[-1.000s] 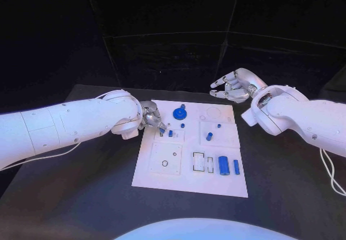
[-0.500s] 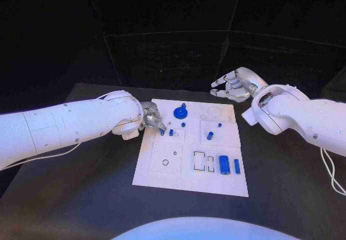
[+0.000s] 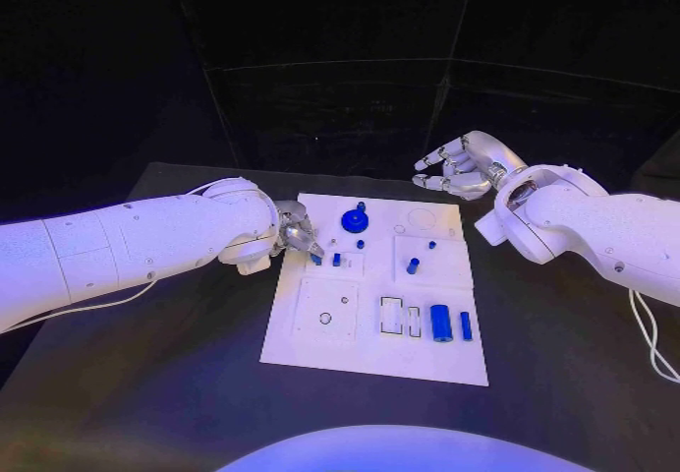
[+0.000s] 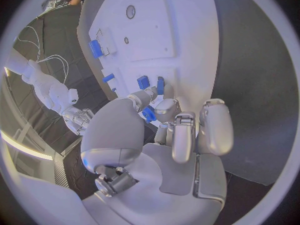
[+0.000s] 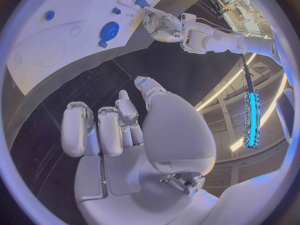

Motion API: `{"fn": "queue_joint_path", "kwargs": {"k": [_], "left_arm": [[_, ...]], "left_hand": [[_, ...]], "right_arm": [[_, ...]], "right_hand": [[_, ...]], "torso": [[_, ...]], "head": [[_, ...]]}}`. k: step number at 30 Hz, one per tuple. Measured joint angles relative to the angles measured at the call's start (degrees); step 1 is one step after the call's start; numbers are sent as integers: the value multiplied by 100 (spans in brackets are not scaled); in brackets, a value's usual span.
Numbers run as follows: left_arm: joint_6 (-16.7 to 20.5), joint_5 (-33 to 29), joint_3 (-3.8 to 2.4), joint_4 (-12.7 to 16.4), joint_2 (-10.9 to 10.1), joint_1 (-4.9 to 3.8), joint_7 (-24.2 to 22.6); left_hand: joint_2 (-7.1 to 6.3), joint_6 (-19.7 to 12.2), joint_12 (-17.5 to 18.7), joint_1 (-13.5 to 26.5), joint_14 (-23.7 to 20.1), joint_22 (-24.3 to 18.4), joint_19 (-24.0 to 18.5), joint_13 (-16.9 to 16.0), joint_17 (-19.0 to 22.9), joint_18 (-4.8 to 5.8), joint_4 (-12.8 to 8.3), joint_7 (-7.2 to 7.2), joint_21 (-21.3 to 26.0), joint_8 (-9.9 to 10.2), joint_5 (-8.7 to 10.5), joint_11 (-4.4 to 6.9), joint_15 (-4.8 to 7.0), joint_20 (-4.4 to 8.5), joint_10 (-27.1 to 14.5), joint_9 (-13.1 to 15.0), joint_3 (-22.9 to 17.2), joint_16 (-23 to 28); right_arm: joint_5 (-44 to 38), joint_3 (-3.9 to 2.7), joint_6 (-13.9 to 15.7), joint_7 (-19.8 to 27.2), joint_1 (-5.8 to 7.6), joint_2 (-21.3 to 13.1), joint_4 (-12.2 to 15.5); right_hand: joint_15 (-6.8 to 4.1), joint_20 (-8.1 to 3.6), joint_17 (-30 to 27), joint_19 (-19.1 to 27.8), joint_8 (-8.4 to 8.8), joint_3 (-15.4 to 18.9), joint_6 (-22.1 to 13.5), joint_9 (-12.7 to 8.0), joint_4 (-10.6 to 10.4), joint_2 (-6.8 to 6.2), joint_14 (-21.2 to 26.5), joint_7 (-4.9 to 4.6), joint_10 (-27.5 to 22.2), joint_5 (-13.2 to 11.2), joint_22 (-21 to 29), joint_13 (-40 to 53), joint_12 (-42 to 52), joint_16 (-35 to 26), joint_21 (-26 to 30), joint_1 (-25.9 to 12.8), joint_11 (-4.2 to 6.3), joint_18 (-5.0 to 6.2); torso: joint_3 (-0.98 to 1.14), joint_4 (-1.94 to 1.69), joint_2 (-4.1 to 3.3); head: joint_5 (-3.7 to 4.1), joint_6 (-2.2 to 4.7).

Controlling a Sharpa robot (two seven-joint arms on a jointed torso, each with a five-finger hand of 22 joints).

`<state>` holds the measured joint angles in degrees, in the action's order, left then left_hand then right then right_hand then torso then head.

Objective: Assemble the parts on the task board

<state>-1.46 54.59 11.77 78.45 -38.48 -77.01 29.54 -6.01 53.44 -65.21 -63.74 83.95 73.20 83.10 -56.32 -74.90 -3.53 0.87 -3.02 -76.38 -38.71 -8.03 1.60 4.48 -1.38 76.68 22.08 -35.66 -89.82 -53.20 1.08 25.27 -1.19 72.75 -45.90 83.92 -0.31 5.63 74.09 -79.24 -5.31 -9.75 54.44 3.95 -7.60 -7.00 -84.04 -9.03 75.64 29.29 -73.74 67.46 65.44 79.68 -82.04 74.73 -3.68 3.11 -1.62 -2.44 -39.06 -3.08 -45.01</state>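
Little has moved since a second ago: we see only the left hand (image 3: 297,234) shifted slightly at the left edge of the task board (image 3: 371,354), where it pinches a small blue part (image 4: 149,115) in its fingertips, just beside two upright blue pegs (image 3: 336,260) standing in the board. Further right, a blue gear (image 3: 355,222) sits on the board's far side, and our right hand (image 3: 456,167) hovers above the dark surface (image 3: 170,393) beyond the board's far-right corner, fingers loosely curled and parted, holding nothing.

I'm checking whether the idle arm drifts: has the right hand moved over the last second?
No. The right hand hovers beyond the far right corner of the task board, as before, holding nothing.
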Motion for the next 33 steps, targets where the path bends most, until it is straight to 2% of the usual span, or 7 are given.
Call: {"fn": "queue_joint_path", "kwargs": {"k": [23,28,30,33], "left_arm": [[-80,22,-4,44,-26,0,29],[-84,32,-2,24,-4,0,39],[-86,34,-1,12,7,0,44],[-88,36,-1,-5,21,0,50]], "left_hand": [[6,8,0,8,0,12,0,0,0,0,-19,16,0,-51,6,5,0,0,23,8,19,0],[-86,56,0,115,20,35,0,-17,0,0,-98,87,0,-91,6,36,24,0,55,19,94,0],[-114,79,0,164,0,48,21,-32,0,0,-244,111,0,-92,6,46,44,21,65,11,-2,0],[-133,101,-9,207,0,58,21,-47,0,0,-287,133,0,-104,6,54,43,21,74,-19,30,0]], "right_arm": [[2,1,0,8,-1,10,-8],[5,1,0,9,-1,14,-13],[5,1,0,9,-1,16,-13],[7,1,0,10,-1,19,-15]], "right_hand": [[0,0,0,0,0,0,0,0,0,0,0,0,0,0,0,0,0,0,4,0,0,0],[0,0,0,0,0,0,0,0,0,24,0,0,0,0,6,0,0,-22,24,23,0,0],[0,0,-1,0,0,0,0,0,0,24,0,0,0,0,6,0,0,-22,23,24,0,0],[0,0,0,0,0,0,0,0,0,24,0,0,0,0,6,0,0,-22,23,23,0,0]], "torso": [[2,4,1],[4,7,1],[4,7,1],[6,7,1]], "head": [[-14,-11],[-18,-16],[-20,-16],[-20,-21]]}}
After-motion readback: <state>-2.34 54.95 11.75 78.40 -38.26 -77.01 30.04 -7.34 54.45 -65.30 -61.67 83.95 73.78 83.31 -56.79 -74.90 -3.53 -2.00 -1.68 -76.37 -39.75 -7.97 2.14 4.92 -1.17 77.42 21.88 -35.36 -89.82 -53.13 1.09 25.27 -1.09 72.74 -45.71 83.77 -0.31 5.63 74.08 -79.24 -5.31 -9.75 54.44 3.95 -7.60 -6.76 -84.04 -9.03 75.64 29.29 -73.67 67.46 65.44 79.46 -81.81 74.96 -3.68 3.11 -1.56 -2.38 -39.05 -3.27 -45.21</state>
